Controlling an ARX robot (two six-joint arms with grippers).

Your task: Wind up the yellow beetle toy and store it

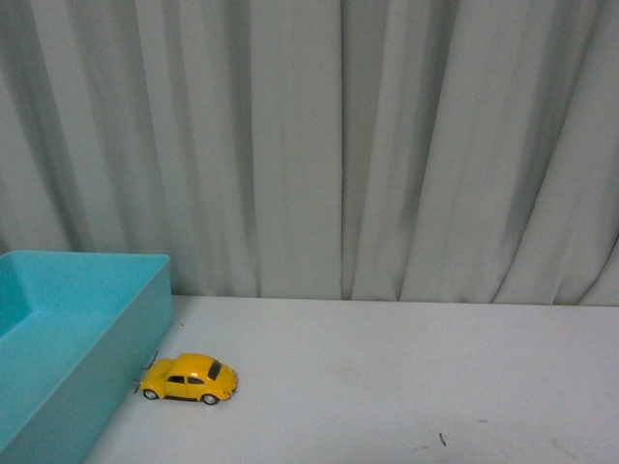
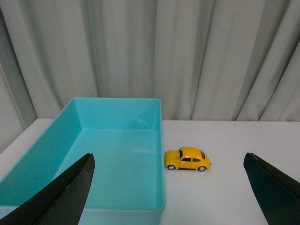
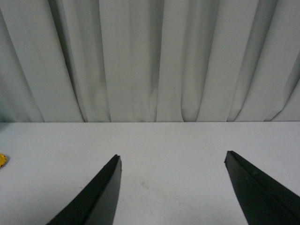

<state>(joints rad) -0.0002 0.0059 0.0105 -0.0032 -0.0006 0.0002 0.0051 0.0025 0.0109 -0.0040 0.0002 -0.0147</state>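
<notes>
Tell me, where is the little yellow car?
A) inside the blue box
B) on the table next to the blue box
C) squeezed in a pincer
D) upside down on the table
B: the car stands on its wheels on the table, just outside the box wall.

1. The turquoise bin (image 1: pixel 116 367) runs off the front view's left and bottom edges.
2. The right wrist view catches only a sliver of the yellow beetle toy (image 3: pixel 2 160) at its edge.
3. The left tool (image 2: pixel 168 157) and right tool (image 3: pixel 172 154) show only spread finger ends, bodies cropped.
4. A dark speck (image 1: pixel 442 439) on the bench (image 1: pixel 387 358) is too small to identify.
</notes>
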